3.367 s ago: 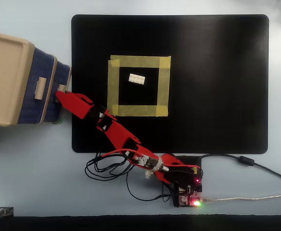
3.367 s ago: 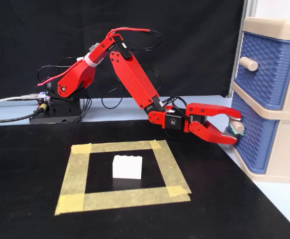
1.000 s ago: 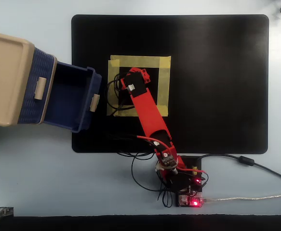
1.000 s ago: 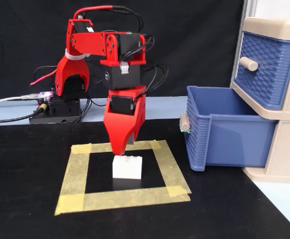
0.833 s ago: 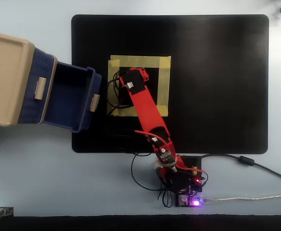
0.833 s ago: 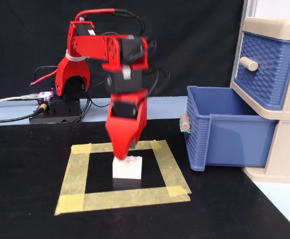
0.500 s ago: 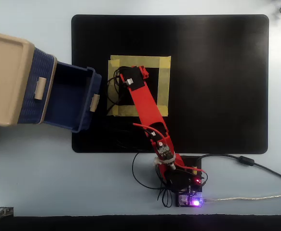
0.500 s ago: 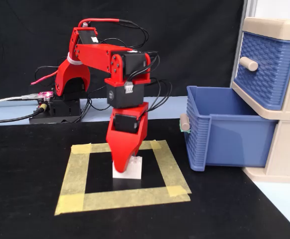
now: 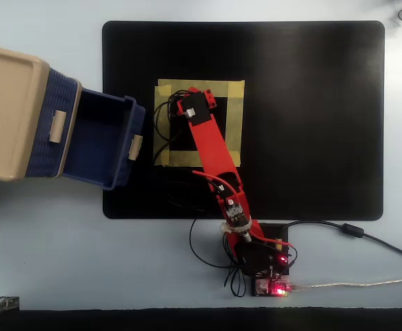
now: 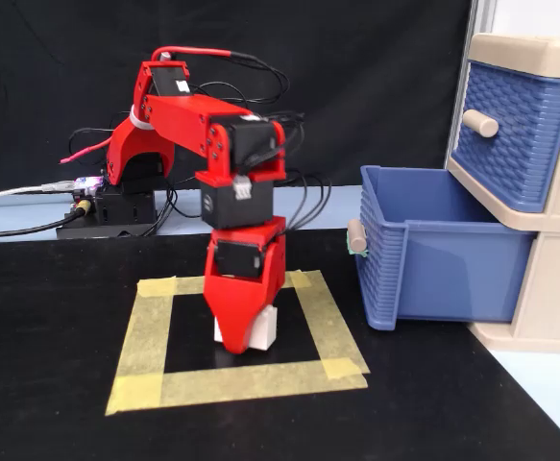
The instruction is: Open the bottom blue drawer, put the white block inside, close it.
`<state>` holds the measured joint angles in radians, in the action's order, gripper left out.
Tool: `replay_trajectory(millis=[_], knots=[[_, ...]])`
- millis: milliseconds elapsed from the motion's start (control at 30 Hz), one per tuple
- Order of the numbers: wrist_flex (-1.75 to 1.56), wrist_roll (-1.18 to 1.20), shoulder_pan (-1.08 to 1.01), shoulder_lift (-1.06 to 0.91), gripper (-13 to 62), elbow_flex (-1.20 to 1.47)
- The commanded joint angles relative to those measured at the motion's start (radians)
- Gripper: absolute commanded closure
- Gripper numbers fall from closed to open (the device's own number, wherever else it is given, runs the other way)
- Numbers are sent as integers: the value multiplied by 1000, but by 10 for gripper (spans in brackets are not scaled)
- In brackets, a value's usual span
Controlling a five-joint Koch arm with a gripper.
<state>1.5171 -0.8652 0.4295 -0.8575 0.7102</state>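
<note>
The bottom blue drawer (image 9: pixel 133 114) (image 10: pixel 452 274) is pulled out of the beige cabinet (image 9: pixel 7 110) (image 10: pixel 544 298), and its inside looks empty. Its beige handle (image 9: pixel 136 147) (image 10: pixel 356 235) faces the arm. The white block (image 10: pixel 265 328) rests on the black mat inside a yellow tape square (image 9: pixel 232 124) (image 10: pixel 150 331). My red gripper (image 9: pixel 192 105) (image 10: pixel 237 338) points straight down onto the block, its front jaw covering the block's middle. The other jaw is hidden behind it. In the overhead view the arm hides the block.
The upper blue drawer (image 9: pixel 49 124) (image 10: pixel 510 134) is closed. The black mat (image 9: pixel 311 124) (image 10: pixel 49 394) lies on a pale table. The arm's base and lit controller board (image 9: pixel 273 286) (image 10: pixel 87 187), with several cables, stand at the mat's edge.
</note>
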Motion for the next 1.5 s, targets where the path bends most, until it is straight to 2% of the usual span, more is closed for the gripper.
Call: replay_trajectory(millis=[0, 133, 267, 333, 500, 733, 867, 1133, 1167, 1233, 1267, 1300, 1467], knots=[[-25, -31, -5, -84, 574, -48], [-3, -14, -54, -176, 575, -95], [34, -92, -64, -373, 575, -179], [44, -261, -51, -425, 574, -222], [41, -1088, 256, -426, 574, -255], [35, -1782, 545, -347, 574, -256], [11, -1919, 568, -282, 574, -279], [-98, -1928, 569, -110, 562, -436], [-104, -1928, 571, -100, 510, -456], [-106, -1930, 569, -92, 244, -506], [-106, -1930, 569, -92, 178, -514], [-100, -1930, 568, -94, 151, -515], [8, -1924, 554, -195, 149, -514]])
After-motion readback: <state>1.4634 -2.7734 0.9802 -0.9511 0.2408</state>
